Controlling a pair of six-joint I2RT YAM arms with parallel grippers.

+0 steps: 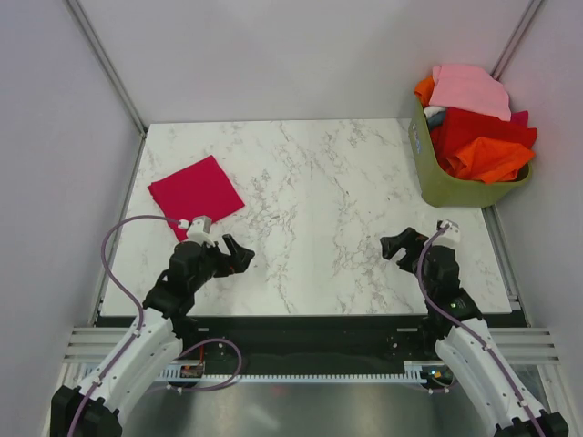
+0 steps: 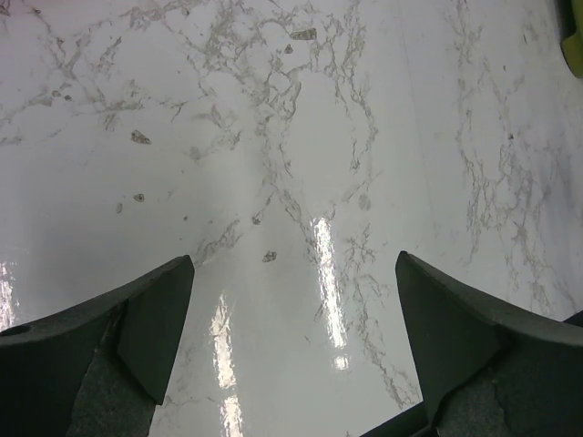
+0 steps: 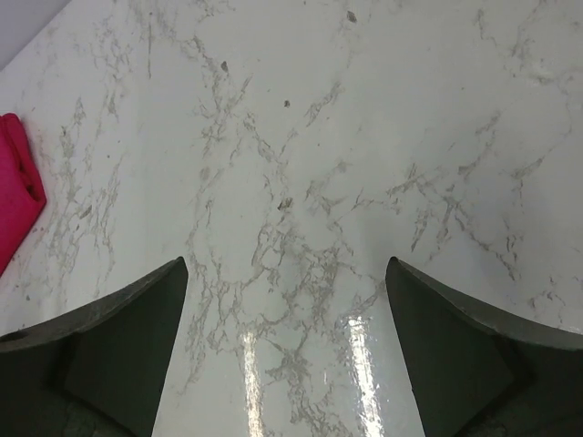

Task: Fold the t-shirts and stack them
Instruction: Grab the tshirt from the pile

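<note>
White marble table (image 1: 319,200), olive-green basket (image 1: 446,187) at its far right corner, pale walls (image 1: 273,55)

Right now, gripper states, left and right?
Left gripper: open, holding nothing.
Right gripper: open, holding nothing.
</note>
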